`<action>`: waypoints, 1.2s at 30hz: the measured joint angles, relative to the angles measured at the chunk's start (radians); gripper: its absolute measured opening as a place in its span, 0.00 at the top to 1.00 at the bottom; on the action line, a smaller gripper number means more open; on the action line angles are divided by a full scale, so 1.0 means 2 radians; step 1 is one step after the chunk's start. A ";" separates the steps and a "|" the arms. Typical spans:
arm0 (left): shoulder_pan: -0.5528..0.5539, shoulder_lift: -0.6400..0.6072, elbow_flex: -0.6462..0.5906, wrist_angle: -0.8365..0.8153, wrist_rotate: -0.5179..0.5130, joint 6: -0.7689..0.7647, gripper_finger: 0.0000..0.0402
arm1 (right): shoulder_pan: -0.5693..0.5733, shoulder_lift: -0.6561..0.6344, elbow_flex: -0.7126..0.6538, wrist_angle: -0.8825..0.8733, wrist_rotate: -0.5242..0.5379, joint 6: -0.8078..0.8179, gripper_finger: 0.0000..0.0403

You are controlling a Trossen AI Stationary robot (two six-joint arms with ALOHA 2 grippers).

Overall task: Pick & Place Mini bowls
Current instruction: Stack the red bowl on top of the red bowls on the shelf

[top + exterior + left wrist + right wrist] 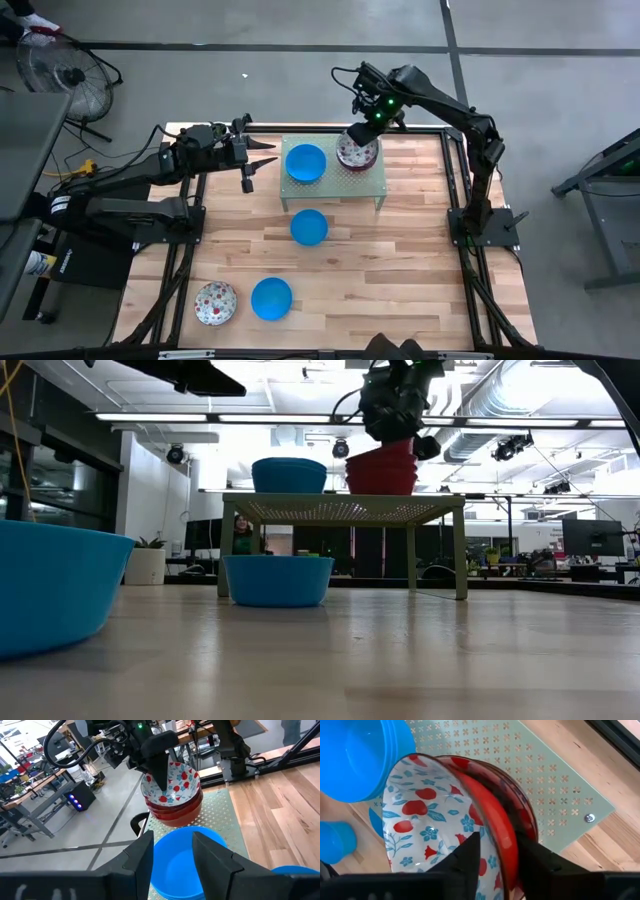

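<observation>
Right tool [495,860] opening around rim of floral bowl [435,825] atop stack; left tool [172,855] apart, hovering by blue bowl [187,865]

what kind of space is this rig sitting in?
Probably a robotics lab or open workshop. The wooden table stands on a bare concrete floor with a floor fan beside it. The low view shows exposed ceiling ducts, strip lighting, and a row of monitors on desks behind.

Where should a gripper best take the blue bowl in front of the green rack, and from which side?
Probably by its rim, from above on the near side: the blue bowl sits upright with thin walls, just in front of the rack, so its front edge is open.
</observation>
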 joint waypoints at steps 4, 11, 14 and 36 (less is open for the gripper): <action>0.000 0.000 0.000 0.000 0.000 -0.003 0.67 | -0.001 -0.001 0.000 0.001 0.000 -0.003 0.66; 0.000 0.000 0.000 0.000 0.000 -0.003 0.67 | -0.005 -0.005 0.033 -0.009 0.003 -0.003 0.58; 0.000 0.000 0.001 0.000 0.000 -0.003 0.67 | -0.006 -0.005 0.051 -0.011 0.004 -0.003 0.57; 0.000 0.000 0.001 -0.002 0.000 -0.004 0.67 | 0.026 -0.010 0.156 -0.073 0.052 -0.123 0.98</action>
